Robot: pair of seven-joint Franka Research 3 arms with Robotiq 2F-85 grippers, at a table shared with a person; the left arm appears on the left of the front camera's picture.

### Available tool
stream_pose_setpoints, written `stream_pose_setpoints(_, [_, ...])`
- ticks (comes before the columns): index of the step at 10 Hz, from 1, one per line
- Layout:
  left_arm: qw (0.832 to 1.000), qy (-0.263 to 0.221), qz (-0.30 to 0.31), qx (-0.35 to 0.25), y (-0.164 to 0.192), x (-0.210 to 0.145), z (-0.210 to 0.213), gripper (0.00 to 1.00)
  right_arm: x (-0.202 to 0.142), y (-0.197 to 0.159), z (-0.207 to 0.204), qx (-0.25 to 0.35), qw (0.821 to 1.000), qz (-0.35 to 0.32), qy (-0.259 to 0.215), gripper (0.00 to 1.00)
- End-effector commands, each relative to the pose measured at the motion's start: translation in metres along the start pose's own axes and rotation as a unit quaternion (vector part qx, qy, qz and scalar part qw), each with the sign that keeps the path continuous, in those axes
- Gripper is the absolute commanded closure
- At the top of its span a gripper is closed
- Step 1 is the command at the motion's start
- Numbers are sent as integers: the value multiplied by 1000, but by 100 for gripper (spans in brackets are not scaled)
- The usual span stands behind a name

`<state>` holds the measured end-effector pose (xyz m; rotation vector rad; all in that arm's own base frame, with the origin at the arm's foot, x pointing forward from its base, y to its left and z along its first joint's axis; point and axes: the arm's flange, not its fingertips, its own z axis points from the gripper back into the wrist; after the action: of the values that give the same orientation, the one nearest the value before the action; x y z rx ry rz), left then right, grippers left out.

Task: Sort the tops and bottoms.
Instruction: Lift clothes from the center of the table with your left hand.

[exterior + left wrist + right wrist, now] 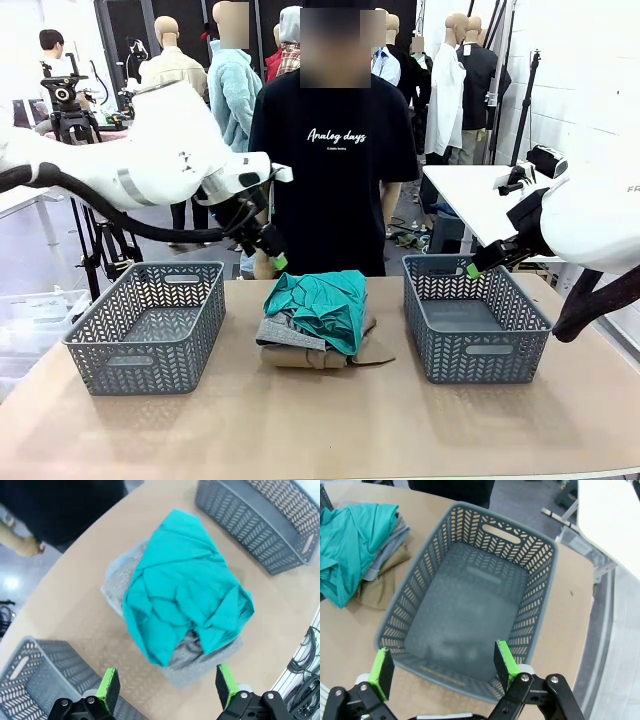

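White rounded left arm (pixel 150 150), right arm (pixel 590 225); black cables (pixel 100 205); black left tool (pixel 165 670), right tool (pixel 441 647); green pads (pixel 109 687).

Soft cloth tops (pixel 320 312) lie on a matt wood-look table (pixel 300 430) beside perforated plastic baskets (pixel 475 318).

The teal-green top (pixel 185 590) covers most of the heather grey top (pixel 117 575). The tan top (pixel 300 357) shows only an edge under the pile. In the left wrist view the frame cuts off the lower-left basket (pixel 35 680) and the upper-right basket (pixel 260 525).
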<state>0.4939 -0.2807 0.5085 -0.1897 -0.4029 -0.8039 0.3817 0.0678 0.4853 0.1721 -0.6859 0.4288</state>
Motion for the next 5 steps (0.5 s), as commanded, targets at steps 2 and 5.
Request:
stream_pose_setpoints(2, [997, 48, -61, -5, -19, 64, -22, 0, 0, -1, -1, -1, 1000, -3, -2, 0])
stream_pose_setpoints(5, [992, 112, -47, -15, -22, 82, -58, 0, 0, -1, -1, -1, 1000, -3, -2, 0])
